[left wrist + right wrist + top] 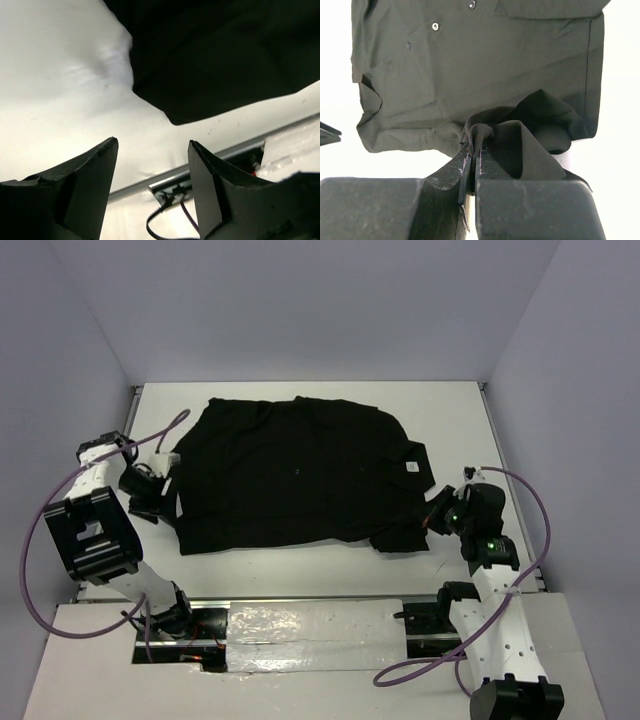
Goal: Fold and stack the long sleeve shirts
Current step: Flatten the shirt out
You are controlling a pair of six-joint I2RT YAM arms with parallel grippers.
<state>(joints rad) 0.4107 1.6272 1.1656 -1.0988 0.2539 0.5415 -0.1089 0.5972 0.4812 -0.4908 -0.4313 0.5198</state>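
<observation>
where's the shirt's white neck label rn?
Top view: the white neck label sits at the right end of the black shirt, close to the right pincer, which is shut on a shirt fold.

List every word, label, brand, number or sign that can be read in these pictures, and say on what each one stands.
No text can be read in any view.
The small white neck label on the black shirt: too small to read; whether it carries print cannot be told.

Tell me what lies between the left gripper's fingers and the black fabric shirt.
Only bare white table, seen in the left wrist view: the open left gripper stands clear of the black fabric long sleeve shirt.
</observation>
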